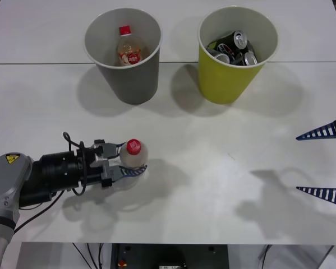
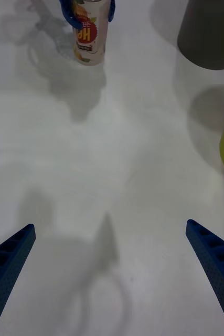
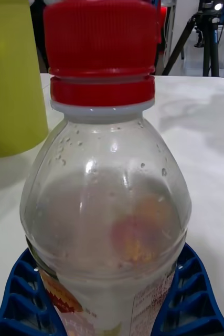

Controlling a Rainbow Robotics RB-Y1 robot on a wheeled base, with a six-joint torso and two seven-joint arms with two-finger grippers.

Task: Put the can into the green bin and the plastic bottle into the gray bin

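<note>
1. The left tool [image 1: 127, 163] sits low over the near left part of the white surface [image 1: 212, 185], its blue ribbed fingers [image 3: 17, 294] closed around the small clear plastic bottle with a red screw cap [image 1: 134, 154].
2. That bottle stands upright on the surface, well short of both bins.
3. The large gray tapered round bin [image 1: 125, 75] stands at the far side and holds another red-capped bottle [image 1: 128, 49].
4. The large yellow-green tapered round bin [image 1: 229, 75] stands just beside it, holding several cans [image 1: 235, 47].
5. The right tool [image 1: 325, 162] hovers at the right edge, spread wide and holding nothing.
</note>
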